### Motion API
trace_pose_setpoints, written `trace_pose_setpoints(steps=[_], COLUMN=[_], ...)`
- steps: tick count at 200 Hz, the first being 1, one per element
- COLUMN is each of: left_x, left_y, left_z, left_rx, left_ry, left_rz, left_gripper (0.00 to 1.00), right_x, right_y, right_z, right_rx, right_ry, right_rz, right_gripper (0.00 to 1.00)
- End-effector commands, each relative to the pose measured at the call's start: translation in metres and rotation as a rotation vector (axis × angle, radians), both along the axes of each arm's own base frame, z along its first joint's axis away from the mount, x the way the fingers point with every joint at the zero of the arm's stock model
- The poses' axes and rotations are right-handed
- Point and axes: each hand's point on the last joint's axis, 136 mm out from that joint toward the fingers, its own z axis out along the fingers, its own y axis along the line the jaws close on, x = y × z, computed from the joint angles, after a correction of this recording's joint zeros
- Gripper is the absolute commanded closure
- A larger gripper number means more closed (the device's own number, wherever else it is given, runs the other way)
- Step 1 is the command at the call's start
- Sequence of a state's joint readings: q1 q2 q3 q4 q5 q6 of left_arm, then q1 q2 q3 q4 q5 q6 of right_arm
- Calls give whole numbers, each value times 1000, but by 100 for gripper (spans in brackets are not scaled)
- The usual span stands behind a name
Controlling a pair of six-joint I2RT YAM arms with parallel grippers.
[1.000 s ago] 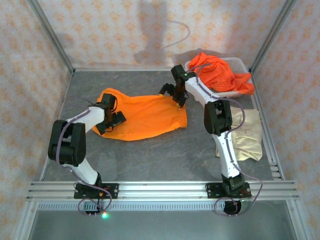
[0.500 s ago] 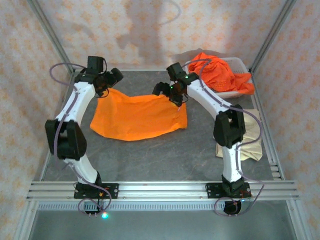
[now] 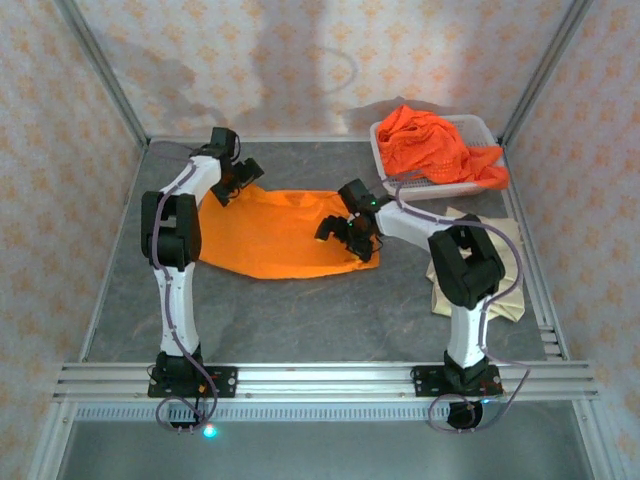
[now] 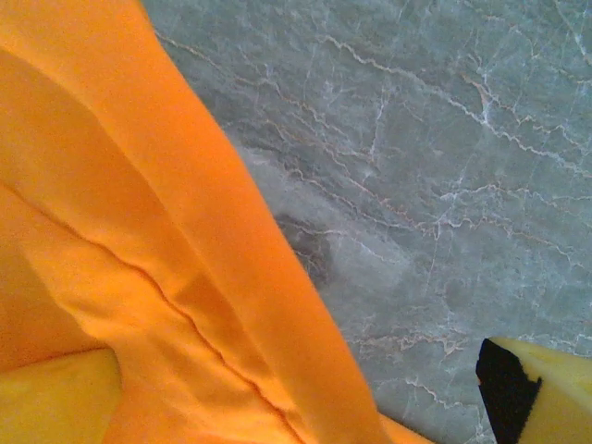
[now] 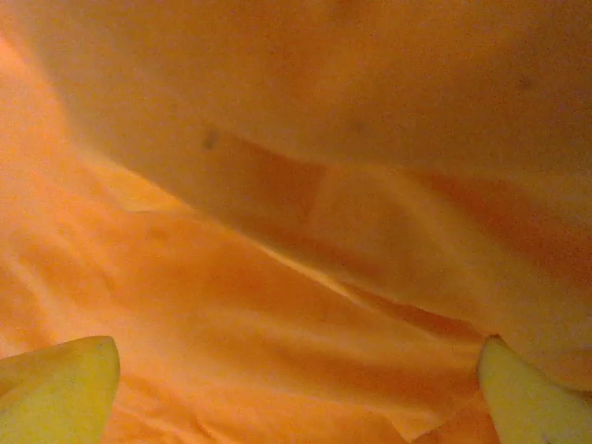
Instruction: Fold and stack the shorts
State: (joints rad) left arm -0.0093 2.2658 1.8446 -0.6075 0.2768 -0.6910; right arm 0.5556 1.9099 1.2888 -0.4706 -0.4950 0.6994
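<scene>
One orange pair of shorts [image 3: 270,232] lies spread flat on the grey table [image 3: 300,310]. My left gripper [image 3: 238,178] stands open at its far left corner; in the left wrist view the orange cloth [image 4: 139,231] runs between the yellow fingertips [image 4: 546,393], beside bare table. Low over the near right edge of the same pair, my right gripper [image 3: 350,235] is open. Its wrist view has orange folds [image 5: 296,231] between the wide-apart fingertips [image 5: 60,388]. A beige pair [image 3: 492,265] lies crumpled at the right. More orange shorts [image 3: 435,145] are heaped in the basket.
The white mesh basket [image 3: 478,126] stands at the back right corner. Metal frame posts and patterned walls close the table in on three sides. Bare table lies in front of the orange pair.
The left gripper moved back to the cloth's far left corner. The right gripper moved nearer along the right edge. The orange pair still lies flat.
</scene>
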Motion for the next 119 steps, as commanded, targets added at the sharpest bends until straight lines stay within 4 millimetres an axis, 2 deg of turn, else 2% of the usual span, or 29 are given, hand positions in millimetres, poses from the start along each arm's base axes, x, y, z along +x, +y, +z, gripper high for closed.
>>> trace_pose_setpoints(steps=[1, 17, 31, 42, 56, 58, 61, 77, 88, 104, 119], left_x=[-2, -5, -9, -17, -32, -34, -40, -64, -83, -106, -126], left_y=[8, 7, 4, 1, -4, -4, -5, -6, -7, -14, -20], left_z=[-12, 4, 34, 65, 103, 104, 117, 144, 150, 156, 149], left_rx=[49, 53, 72, 105, 163, 176, 188, 221, 218, 185, 150], left_ry=[22, -5, -70, -132, -207, -209, -235, -295, -314, -365, -386], left_rz=[8, -4, -29, -67, -128, -143, -154, -192, -205, -218, -222], left_gripper=[0, 0, 0, 0, 0, 0, 0, 0, 0, 0, 0], right_x=[-12, -18, -17, -14, -9, -9, -8, -4, -2, 1, 5], right_y=[-11, -14, -18, -24, -37, -39, -42, -61, -76, -97, -109], right_z=[-9, -8, 6, 22, 42, 45, 51, 70, 77, 77, 69], right_rx=[8, 15, 9, -16, -74, -85, -97, -162, -191, -199, -184], right_ry=[-1, -12, -60, -120, -206, -216, -236, -310, -337, -328, -286], right_rz=[-52, -51, -33, -20, -2, 0, 5, 4, -18, -61, -81], right_gripper=[1, 1, 1, 1, 1, 1, 1, 1, 1, 0, 3])
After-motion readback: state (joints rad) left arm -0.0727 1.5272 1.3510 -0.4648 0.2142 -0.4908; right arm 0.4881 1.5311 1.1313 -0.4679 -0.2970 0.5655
